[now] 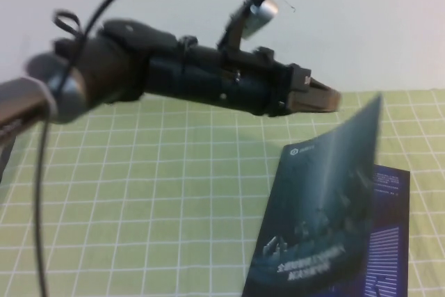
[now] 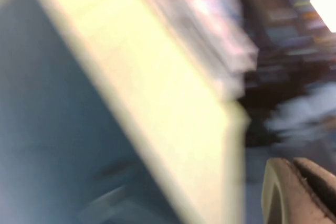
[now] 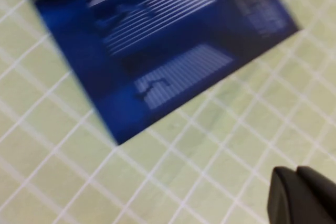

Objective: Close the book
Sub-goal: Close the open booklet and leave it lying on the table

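Observation:
The book (image 1: 327, 206) lies at the near right of the green grid mat (image 1: 160, 186). Its dark teal cover stands raised and tilted, blurred, over the blue inner page (image 1: 391, 241). My left gripper (image 1: 325, 97) reaches across from the left and hangs just above and left of the cover's top edge, fingers together and holding nothing. The left wrist view is smeared: a blue surface (image 2: 58, 129), a pale yellow band, and the left gripper (image 2: 294, 165) with its pads pressed together. In the right wrist view, the right gripper (image 3: 297, 172) is shut above the mat, beside the blue printed page (image 3: 157, 51).
The left arm (image 1: 195, 74) with its cables spans the upper part of the high view. A pale wall (image 1: 361, 26) rises behind the mat. Green mat shows to the left of the book.

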Controlling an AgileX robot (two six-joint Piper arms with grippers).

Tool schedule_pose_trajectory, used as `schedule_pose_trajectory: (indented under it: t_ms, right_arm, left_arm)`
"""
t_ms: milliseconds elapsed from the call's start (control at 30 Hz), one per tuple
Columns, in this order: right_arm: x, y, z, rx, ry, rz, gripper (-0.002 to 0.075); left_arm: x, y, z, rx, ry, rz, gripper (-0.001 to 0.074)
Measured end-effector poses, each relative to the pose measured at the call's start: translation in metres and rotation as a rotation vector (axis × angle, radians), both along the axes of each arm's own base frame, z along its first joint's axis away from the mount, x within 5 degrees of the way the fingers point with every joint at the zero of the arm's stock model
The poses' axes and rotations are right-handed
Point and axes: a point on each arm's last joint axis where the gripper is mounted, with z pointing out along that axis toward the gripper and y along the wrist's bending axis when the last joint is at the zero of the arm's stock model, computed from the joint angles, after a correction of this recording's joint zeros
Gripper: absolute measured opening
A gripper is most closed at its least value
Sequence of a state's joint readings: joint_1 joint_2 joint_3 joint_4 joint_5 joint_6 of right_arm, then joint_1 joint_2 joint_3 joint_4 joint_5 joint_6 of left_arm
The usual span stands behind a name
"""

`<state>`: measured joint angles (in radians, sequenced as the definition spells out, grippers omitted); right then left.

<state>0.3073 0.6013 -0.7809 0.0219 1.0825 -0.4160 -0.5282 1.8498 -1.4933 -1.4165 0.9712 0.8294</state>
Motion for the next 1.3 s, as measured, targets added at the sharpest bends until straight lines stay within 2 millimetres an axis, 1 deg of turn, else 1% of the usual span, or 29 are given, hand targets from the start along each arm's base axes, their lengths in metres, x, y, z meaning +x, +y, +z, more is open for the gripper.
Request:
schedule_pose_trajectory:
  t_ms: [67, 133, 167, 267, 333, 400, 467, 500, 533, 667, 733, 800, 900, 967, 1100, 1300]
  right_arm:
    - [-0.007, -0.006, -0.005, 0.013, -0.063, -0.054, -0.0003]
    - [-0.014, -0.011, -0.014, 0.042, -0.127, -0.101, -0.0003]
    - [-0.017, -0.012, -0.021, 0.063, -0.153, -0.114, -0.0003]
    - [-0.021, -0.011, -0.046, 0.138, -0.208, -0.135, -0.0003]
    - [-0.022, -0.009, -0.067, 0.194, -0.232, -0.137, -0.0003]
    - [-0.022, -0.008, -0.083, 0.229, -0.245, -0.14, -0.0003]
    - [-0.021, -0.007, -0.091, 0.243, -0.264, -0.14, -0.0003]
    - [-0.021, -0.007, -0.092, 0.248, -0.272, -0.14, -0.0003]
    - [-0.021, -0.007, -0.092, 0.253, -0.277, -0.14, -0.0003]
    - [-0.022, -0.004, -0.093, 0.297, -0.252, -0.144, -0.0003]
    - [-0.022, -0.004, -0.094, 0.306, -0.244, -0.145, -0.0003]
    - [-0.022, -0.004, -0.094, 0.308, -0.241, -0.145, -0.0003]
    - [-0.022, -0.003, -0.094, 0.313, -0.239, -0.145, -0.0003]
    - [-0.022, -0.003, -0.094, 0.313, -0.239, -0.145, -0.0003]
    - [-0.022, -0.003, -0.094, 0.313, -0.238, -0.145, -0.0003]
    - [-0.022, -0.003, -0.094, 0.313, -0.238, -0.145, -0.0003]
  left_arm:
    - [-0.007, 0.015, 0.019, 0.15, -0.152, 0.076, -0.0004]
    - [-0.015, 0.031, 0.039, 0.248, -0.261, 0.138, -0.0004]
    - [-0.021, 0.041, 0.051, 0.315, -0.33, 0.17, -0.0004]
    - [-0.037, 0.064, 0.075, 0.449, -0.465, 0.244, -0.0004]
    - [-0.046, 0.081, 0.085, 0.526, -0.54, 0.307, -0.0004]
    - [-0.06, 0.098, 0.093, 0.574, -0.59, 0.376, -0.0004]
    - [-0.072, 0.115, 0.094, 0.626, -0.64, 0.438, -0.0004]
    - [-0.076, 0.119, 0.092, 0.642, -0.65, 0.451, -0.0004]
    - [-0.084, 0.128, 0.092, 0.657, -0.674, 0.474, -0.0004]
    - [-0.107, 0.148, 0.074, 0.688, -0.744, 0.531, -0.0004]
    - [-0.116, 0.156, 0.066, 0.671, -0.793, 0.559, -0.0004]
    - [-0.124, 0.161, 0.054, 0.673, -0.83, 0.566, -0.0004]
    - [-0.133, 0.168, 0.036, 0.7, -0.841, 0.552, -0.0004]
    - [-0.137, 0.17, 0.025, 0.718, -0.827, 0.539, -0.0004]
    - [-0.14, 0.172, 0.01, 0.746, -0.799, 0.513, -0.0004]
    - [-0.14, 0.172, -0.008, 0.793, -0.749, 0.476, -0.0004]
